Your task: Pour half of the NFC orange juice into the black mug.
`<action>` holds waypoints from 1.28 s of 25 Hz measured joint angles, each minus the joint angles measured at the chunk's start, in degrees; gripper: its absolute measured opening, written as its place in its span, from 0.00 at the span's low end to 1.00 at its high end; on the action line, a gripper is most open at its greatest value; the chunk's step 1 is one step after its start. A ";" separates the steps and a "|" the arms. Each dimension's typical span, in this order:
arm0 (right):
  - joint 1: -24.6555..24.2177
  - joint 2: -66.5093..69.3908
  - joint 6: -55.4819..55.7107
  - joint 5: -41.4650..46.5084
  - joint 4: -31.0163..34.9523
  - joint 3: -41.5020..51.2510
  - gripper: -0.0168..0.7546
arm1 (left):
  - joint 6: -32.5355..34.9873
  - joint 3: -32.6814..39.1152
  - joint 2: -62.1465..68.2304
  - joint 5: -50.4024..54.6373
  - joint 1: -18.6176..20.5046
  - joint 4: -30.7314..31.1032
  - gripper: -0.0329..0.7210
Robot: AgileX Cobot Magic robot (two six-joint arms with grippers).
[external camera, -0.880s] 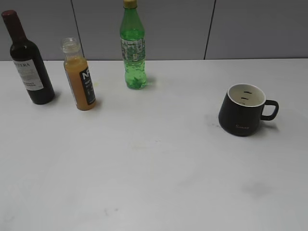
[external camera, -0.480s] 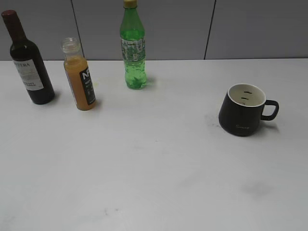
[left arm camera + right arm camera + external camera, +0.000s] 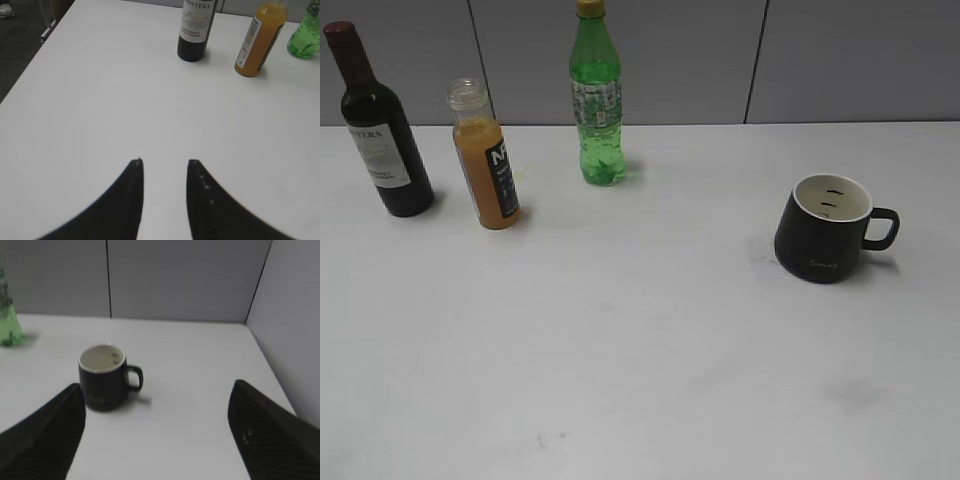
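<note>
The NFC orange juice (image 3: pixel 488 165), a small clear capless bottle with a black label, stands upright at the back left of the white table; it also shows in the left wrist view (image 3: pixel 260 40). The black mug (image 3: pixel 825 228) stands upright at the right, handle pointing right, and shows in the right wrist view (image 3: pixel 106 376). My left gripper (image 3: pixel 165 162) is open and empty over bare table, well short of the bottle. My right gripper (image 3: pixel 157 390) is wide open and empty, short of the mug. Neither gripper shows in the exterior view.
A dark wine bottle (image 3: pixel 378 125) stands left of the juice. A taller green soda bottle (image 3: pixel 596 95) stands behind and right of it. Grey wall panels (image 3: pixel 720 60) close the back; another wall (image 3: pixel 295 315) bounds the right. The table's left edge (image 3: pixel 35 55) drops to the floor.
</note>
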 joint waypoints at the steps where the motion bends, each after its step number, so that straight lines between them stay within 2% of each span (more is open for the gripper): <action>1: 0.00 0.53 0.06 -3.24 0.00 0.42 0.91 | 0.00 0.00 0.00 0.00 0.00 0.00 0.36; 5: 0.00 4.55 0.57 -17.66 -0.07 3.74 0.92 | 0.00 0.00 0.00 0.00 0.00 0.00 0.36; 13: 0.00 18.72 0.57 -36.84 -0.18 8.40 0.92 | 0.00 0.00 0.00 0.00 0.00 0.00 0.36; 32: 0.00 65.83 2.38 -95.63 -0.03 19.20 0.90 | 0.00 0.00 0.00 0.00 0.00 0.00 0.36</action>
